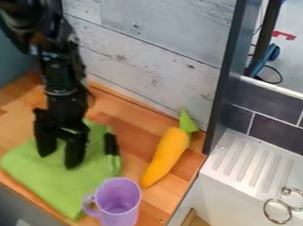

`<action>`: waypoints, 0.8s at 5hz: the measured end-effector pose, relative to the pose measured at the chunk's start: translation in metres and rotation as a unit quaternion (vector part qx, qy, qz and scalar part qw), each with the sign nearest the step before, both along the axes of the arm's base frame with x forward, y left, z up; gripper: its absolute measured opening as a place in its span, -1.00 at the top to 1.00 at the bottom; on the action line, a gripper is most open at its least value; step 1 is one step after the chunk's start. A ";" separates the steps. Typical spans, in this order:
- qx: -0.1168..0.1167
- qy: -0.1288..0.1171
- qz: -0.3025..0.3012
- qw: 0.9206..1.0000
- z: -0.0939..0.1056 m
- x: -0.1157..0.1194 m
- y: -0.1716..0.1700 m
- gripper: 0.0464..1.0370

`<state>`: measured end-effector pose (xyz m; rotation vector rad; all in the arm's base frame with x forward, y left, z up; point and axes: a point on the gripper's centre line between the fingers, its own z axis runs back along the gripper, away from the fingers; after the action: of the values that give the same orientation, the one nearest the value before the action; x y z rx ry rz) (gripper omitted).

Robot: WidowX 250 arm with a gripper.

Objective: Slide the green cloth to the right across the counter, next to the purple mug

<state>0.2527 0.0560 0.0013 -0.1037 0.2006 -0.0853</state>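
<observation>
Above the green cloth (37, 177) at the left is the black gripper (59, 158), pointing down with its two fingers apart and nothing visible between them. The cloth lies spread on the wooden counter, and I cannot tell whether the fingertips touch it. A small black object (111, 145) is at the cloth's right edge. In front and to the right stands a purple cup (121, 208), its handle toward the left beside the cloth. An orange carrot (166, 156) with a green top lies to the right of the cloth, its tip toward the cup.
A wooden wall (145, 60) runs behind the counter (134, 128), and a dark upright panel (225, 71) stands at its right back corner. Right of the counter is a white sink (240, 191) with a ridged drainboard and metal rings (277, 211).
</observation>
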 end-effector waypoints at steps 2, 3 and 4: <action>0.010 0.018 0.020 1.000 0.007 -0.009 -0.002 -0.93; 0.032 0.006 0.031 0.999 0.024 -0.007 0.008 -0.92; 0.061 -0.021 0.045 0.997 0.054 -0.007 0.023 -0.92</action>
<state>0.2456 0.0795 0.0553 0.0103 0.1582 0.0149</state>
